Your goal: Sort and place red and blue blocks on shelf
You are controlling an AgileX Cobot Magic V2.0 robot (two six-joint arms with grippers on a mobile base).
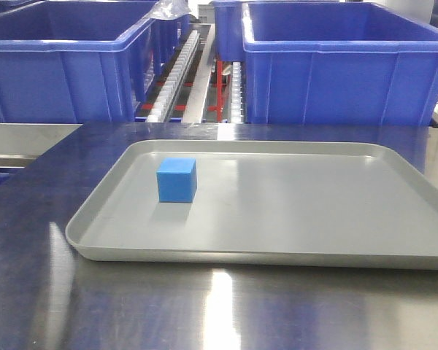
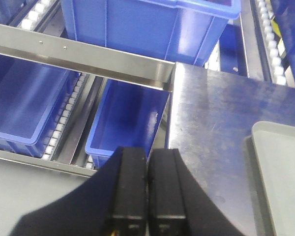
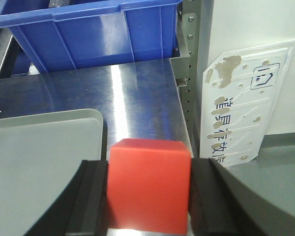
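Observation:
The light blue block point(image 1: 177, 179) sits on the left part of the grey tray point(image 1: 292, 219) in the front view. My right gripper point(image 3: 148, 184) is shut on the red block point(image 3: 148, 184) and holds it above the steel tabletop, just right of the tray's corner point(image 3: 83, 123). My left gripper point(image 2: 147, 189) is shut and empty, above the table's left edge and the shelf's steel front rail point(image 2: 78, 59) with white roller tracks point(image 2: 64, 118). Neither gripper shows in the front view.
Large dark-blue crates point(image 1: 336, 65) stand on the racking behind the table and on lower tiers point(image 2: 128, 118). A crate point(image 3: 93, 29) stands behind the right gripper. A perforated steel post point(image 3: 189, 73) and a white sign point(image 3: 246, 93) are at the right.

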